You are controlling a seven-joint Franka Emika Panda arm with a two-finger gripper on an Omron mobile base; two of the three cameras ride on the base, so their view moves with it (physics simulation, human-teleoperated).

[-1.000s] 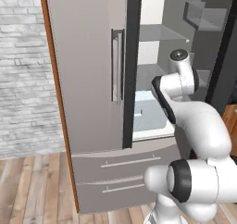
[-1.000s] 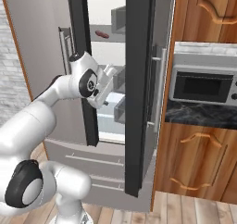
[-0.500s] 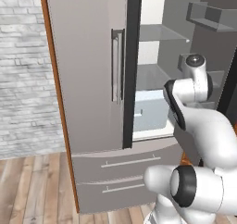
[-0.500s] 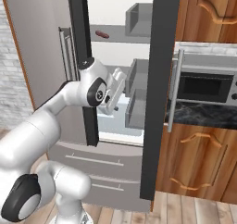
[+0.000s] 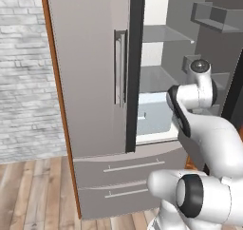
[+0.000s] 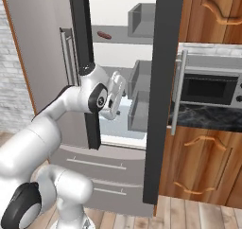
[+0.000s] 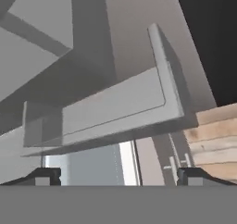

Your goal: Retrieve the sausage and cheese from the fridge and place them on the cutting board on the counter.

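— Nearest the base? White arm with dark joints, reaching up into the open right half of the tall grey-silver French-door fridge. Two-finger gripper at its end, level with the middle shelf, just beside the grey door bins of the swung-out right door.

— Jaws?

— Spread wide, nothing between them. Dark fingertips well apart at the bottom of the hand view, facing a grey door bin with wooden floor showing beyond it.

— Further in?

— Pale blue-white crisper drawer low in the white interior, grey shelves above it.

— And the food?

— Thin reddish-brown sausage lying on the upper grey shelf, well above the gripper and untouched. Cheese: cannot tell. Off to the right, a black marble-look counter over brown wooden cabinets, with a grey microwave above.
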